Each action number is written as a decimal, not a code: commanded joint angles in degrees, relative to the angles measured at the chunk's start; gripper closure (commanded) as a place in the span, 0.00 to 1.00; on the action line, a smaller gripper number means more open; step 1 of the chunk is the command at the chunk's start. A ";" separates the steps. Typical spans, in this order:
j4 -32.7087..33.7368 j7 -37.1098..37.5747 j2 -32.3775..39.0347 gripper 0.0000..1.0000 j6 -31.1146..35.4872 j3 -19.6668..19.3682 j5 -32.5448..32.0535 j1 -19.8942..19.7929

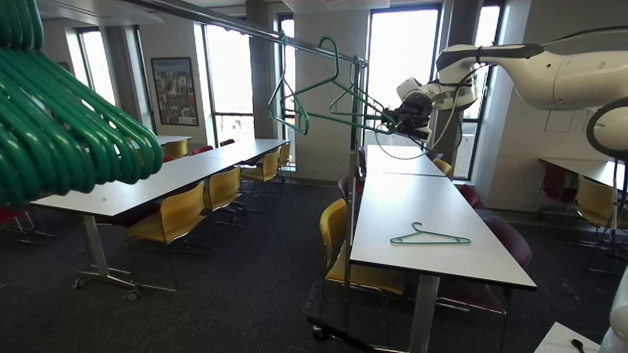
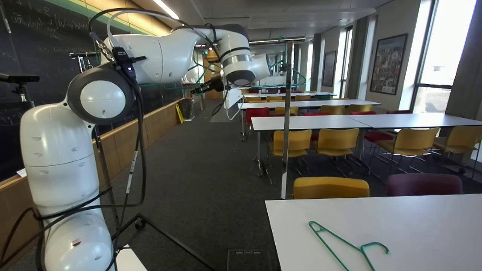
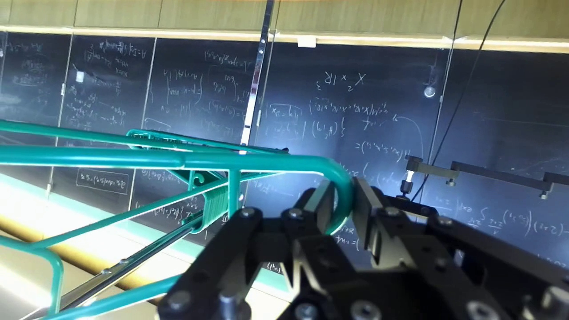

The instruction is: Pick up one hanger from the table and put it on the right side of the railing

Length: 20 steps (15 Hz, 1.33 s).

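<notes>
My gripper (image 1: 388, 120) is shut on one lower corner of a green hanger (image 1: 338, 120). In the wrist view, the pads (image 3: 365, 213) stand either side of that hanger's rounded end (image 3: 344, 195). An exterior view has its hook (image 1: 336, 56) arching above the railing (image 1: 255, 30), near the end by the upright pole. Whether the hook bears on the bar, I cannot tell. Another green hanger (image 1: 431, 242) lies flat on the white table (image 1: 412, 201) and also shows in an exterior view as the hanger (image 2: 331, 235). The robot arm hides much of the held hanger there.
Beside the held hanger, further hangers (image 1: 271, 110) hang from the bar. A dense bunch of green hangers (image 1: 64, 132) fills the near left, blurred. The rack's upright pole (image 2: 287, 131) stands close to the arm. Yellow chairs (image 1: 335, 225) line the tables.
</notes>
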 commanded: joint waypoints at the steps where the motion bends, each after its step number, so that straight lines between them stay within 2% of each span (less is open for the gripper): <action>1: 3.33 3.88 -0.23 0.96 -0.60 -0.35 2.64 -0.56; 7: 8.02 14.25 1.19 0.96 0.81 -0.46 5.88 -0.83; 12: 11.56 28.86 4.52 0.96 0.81 -0.32 9.83 -0.91; 20: 15.01 38.97 8.35 0.96 2.56 0.14 12.43 -0.80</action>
